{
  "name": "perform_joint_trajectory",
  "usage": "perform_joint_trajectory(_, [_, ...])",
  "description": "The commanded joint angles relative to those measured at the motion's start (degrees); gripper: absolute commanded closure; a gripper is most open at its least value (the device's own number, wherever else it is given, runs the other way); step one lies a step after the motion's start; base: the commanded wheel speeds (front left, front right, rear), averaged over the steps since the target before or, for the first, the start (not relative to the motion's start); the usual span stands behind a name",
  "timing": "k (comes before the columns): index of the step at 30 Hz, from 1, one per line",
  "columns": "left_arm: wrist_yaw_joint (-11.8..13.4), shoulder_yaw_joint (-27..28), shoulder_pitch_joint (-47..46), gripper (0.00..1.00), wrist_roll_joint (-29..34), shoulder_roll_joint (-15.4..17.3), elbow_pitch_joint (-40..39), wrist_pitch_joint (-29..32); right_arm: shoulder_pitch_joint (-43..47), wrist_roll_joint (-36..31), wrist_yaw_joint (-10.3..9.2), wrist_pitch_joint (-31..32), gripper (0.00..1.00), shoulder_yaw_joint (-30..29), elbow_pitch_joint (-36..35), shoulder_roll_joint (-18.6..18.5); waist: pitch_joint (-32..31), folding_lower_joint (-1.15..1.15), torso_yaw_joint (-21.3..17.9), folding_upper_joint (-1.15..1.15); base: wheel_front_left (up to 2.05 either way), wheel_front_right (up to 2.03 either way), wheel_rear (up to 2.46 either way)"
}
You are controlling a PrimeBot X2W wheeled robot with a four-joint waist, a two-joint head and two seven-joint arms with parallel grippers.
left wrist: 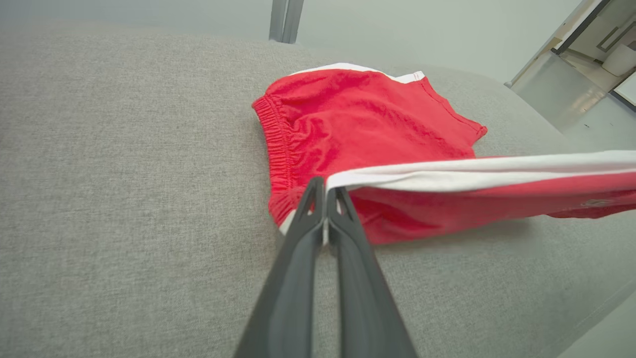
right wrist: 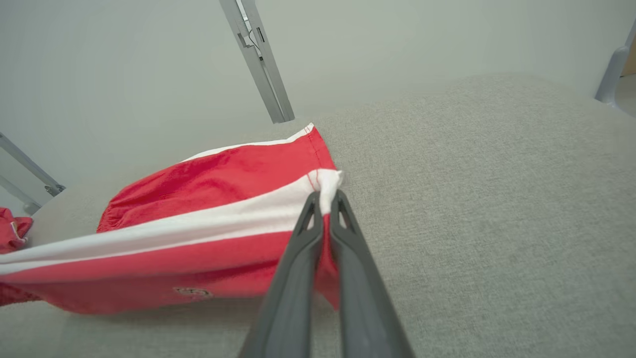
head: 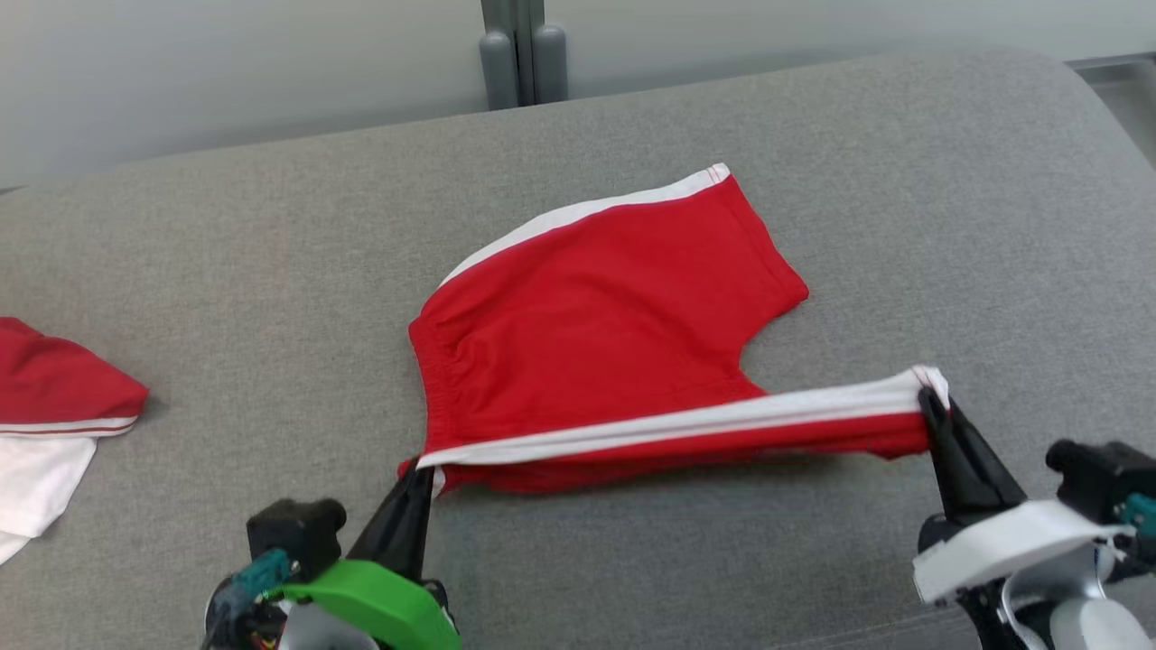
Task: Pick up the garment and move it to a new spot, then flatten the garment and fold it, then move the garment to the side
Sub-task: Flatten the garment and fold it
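A: What is happening near the cushion's point(head: 722, 578) front edge?
B: The left gripper point(head: 418, 469) is clamped on the shorts' point(head: 596, 316) waistband corner. The right gripper point(head: 927, 399) is clamped on the hem corner of the same striped side. They hold that edge taut and raised, probably to fold it over.
A: And farther back?
B: The rest lies flat mid-cushion. Another garment point(head: 54, 397) sits at the left edge.

Looks like a test lab: grey padded bench point(head: 226, 271), bare wall point(head: 226, 72), metal posts point(head: 522, 63).
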Motion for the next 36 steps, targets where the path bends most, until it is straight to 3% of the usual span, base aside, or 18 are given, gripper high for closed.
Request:
perform_joint_trajectory(1, [-0.1, 0.6, -3.2, 1.0, 0.1, 0.9, 1.2, 0.2, -3.9, 0.6, -0.25, -0.6, 1.0, 0.1, 1.6, -1.2, 3.3, 0.0, 0.7, 0.0, 0.0, 0.0, 0.0])
perform_joint_trajectory(16, [-4.9, -0.3, -34.8, 1.0, 1.2, 1.4, 18.2, -1.1, -44.0, 4.6, -0.26, -3.6, 1.0, 9.2, 29.0, -11.3, 19.8, 0.0, 6.1, 0.0, 0.0, 0.0, 0.0])
perform_joint_trajectory(27, [-6.4, -3.0, -45.6, 1.0, 1.1, 0.3, 31.7, -4.7, -58.0, 7.0, -0.22, -9.4, 1.0, 18.8, 46.2, -12.0, 23.8, 0.0, 7.3, 0.0, 0.0, 0.0, 0.0])
perform_joint_trajectory(28, [-6.5, -3.7, -46.2, 0.73, 2.0, 0.7, 32.4, -5.6, -58.6, 7.3, -0.21, -10.1, 0.48, 19.6, 47.4, -12.0, 23.8, 0.0, 7.4, 0.0, 0.0, 0.0, 0.0])
perform_joint_trajectory(29, [-6.5, -4.0, -46.3, 0.23, 1.9, 0.6, 33.1, -6.3, -59.1, 7.3, -0.21, -11.0, 0.48, 20.0, 48.3, -12.0, 23.7, 0.0, 7.5, 0.0, 0.0, 0.0, 0.0])
perform_joint_trajectory(30, [-6.5, -4.3, -46.3, 0.0, 2.1, 0.5, 33.8, -7.3, -59.4, 7.5, -0.21, -12.0, 0.0, 20.2, 49.1, -11.9, 23.5, 0.0, 7.5, 0.0, 0.0, 0.0, 0.0])
perform_joint_trajectory(36, [-4.5, -3.6, -43.4, 0.0, 2.6, -0.1, 34.6, -15.4, -56.6, 5.5, -0.19, -14.6, 0.0, 18.3, 46.7, -11.5, 21.0, 0.0, 6.3, 0.0, 0.0, 0.0, 0.0])
